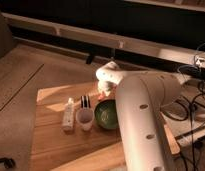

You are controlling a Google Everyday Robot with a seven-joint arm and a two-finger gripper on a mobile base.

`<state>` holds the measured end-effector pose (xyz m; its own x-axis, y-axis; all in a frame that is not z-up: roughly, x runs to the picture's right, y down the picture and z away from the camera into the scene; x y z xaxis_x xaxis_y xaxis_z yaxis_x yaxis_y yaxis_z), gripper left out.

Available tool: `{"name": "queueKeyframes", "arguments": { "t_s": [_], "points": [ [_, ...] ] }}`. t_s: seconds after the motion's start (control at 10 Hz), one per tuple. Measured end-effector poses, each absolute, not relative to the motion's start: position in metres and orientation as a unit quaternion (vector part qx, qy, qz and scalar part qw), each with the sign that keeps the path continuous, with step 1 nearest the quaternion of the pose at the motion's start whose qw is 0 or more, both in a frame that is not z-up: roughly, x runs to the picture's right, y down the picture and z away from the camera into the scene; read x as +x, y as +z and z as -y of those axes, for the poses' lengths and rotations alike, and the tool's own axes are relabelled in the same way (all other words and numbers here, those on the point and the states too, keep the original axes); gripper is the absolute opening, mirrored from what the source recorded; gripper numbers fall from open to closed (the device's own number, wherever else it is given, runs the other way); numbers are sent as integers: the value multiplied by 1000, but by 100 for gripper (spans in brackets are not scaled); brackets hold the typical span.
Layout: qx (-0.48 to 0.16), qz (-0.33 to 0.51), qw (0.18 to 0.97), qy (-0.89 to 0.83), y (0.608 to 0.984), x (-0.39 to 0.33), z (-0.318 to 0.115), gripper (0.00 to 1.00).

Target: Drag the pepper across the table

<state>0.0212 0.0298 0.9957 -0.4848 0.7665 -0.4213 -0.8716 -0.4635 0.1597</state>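
In the camera view, your white robot arm (141, 115) reaches over the light brown wooden plank bench (51, 145). Its gripper (103, 91) sits low near the far edge, just behind the round green bowl (107, 114). You cannot tell how the gripper is set. The small red-orange pepper (101, 95) shows right beneath it.

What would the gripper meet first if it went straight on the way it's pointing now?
Likely the pepper, the orange piece just below the gripper on the table, behind the green bowl; depth is unclear, so perhaps bare wood.
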Motion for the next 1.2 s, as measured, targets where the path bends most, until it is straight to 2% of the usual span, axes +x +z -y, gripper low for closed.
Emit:
{"name": "queueKeyframes", "arguments": {
  "t_s": [0.9, 1.2],
  "points": [
    [-197, -122, 596, 769, 1021, -80, 11, 0],
    [-225, -101, 611, 752, 1019, -118, 20, 0]
  ]
}}
